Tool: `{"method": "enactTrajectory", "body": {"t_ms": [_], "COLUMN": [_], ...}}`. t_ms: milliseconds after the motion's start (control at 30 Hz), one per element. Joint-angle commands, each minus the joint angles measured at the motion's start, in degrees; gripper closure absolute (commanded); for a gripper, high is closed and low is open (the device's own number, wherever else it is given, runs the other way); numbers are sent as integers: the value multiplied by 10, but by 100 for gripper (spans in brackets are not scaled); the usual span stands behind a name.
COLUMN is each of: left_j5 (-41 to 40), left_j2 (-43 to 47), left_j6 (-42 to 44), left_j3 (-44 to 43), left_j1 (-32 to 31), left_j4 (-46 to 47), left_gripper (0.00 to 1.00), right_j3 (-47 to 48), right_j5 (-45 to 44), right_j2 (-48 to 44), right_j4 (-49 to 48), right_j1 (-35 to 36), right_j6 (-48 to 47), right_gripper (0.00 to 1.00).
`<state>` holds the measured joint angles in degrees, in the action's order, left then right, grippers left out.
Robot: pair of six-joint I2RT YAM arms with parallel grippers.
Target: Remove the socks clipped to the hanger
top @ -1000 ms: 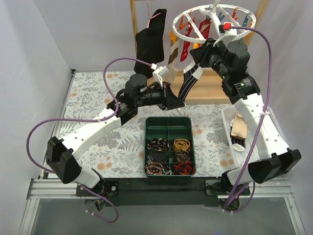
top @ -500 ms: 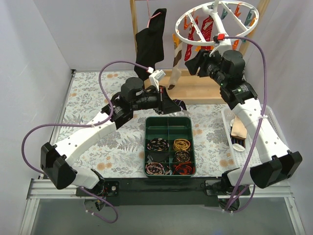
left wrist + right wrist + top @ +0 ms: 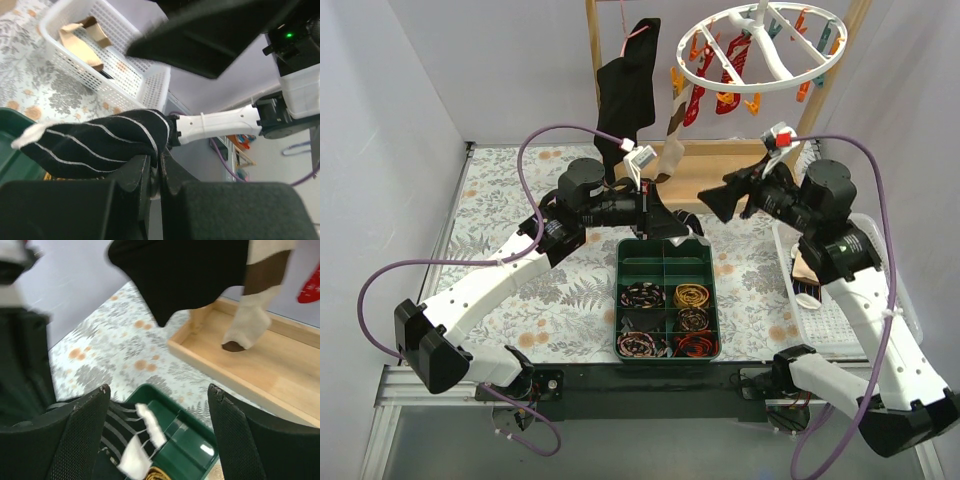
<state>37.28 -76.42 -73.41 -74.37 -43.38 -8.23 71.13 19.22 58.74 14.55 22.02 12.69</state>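
Note:
The white ring hanger (image 3: 760,45) hangs at the top with orange and teal clips. Red socks (image 3: 695,100) and a brown-beige sock (image 3: 672,145) stay clipped to it. My left gripper (image 3: 665,222) is shut on a dark navy sock with white stripes (image 3: 686,221), held over the far edge of the green tray (image 3: 665,250). In the left wrist view that sock (image 3: 100,140) bunches out leftward from the shut gripper (image 3: 159,167). My right gripper (image 3: 715,200) hovers open below the hanger, holding nothing. Its wrist view shows the right gripper (image 3: 159,395) wide apart above the striped sock (image 3: 125,435).
A large black garment (image 3: 628,85) hangs on the wooden frame (image 3: 592,60). A wooden tray (image 3: 730,175) lies under the hanger. The green tray holds coiled bands (image 3: 665,320). A white basket (image 3: 835,305) at right holds a beige sock (image 3: 810,258).
The navy sock came off the hanger and my left gripper kept hold of it over the green tray. My right gripper opened and moved down and away from the hanger, which swung back.

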Motion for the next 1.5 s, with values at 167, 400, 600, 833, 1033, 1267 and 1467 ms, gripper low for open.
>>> {"method": "enactTrajectory", "body": {"t_ms": [167,400,600,833,1033,1267,1467], "left_j5": [98,124,145,188,191,142,-41], "left_j2": [34,36,27,33,42,50,62], "left_j6": [-13,-9,-6,8,13,34,65], "left_j3": [5,18,19,25,36,32,-6], "left_j1": [-3,-3,-3,-3,-3,-2,-2], "left_j4": [-18,-19,-20,-20,-21,-52,-142], "left_gripper": [100,100,100,100,100,57,41], "right_j3": [-154,-221,-238,-239,-243,-239,-220], "right_j5": [260,294,322,263,178,30,-153], "right_j2": [-82,-104,-87,-61,-50,-53,-46], "right_j4": [-45,-119,-175,-202,-197,-131,-36], "right_j1": [5,36,67,98,101,101,75], "right_j6": [-48,-15,7,4,8,17,51], "right_gripper": [17,18,19,32,81,99,99]}}
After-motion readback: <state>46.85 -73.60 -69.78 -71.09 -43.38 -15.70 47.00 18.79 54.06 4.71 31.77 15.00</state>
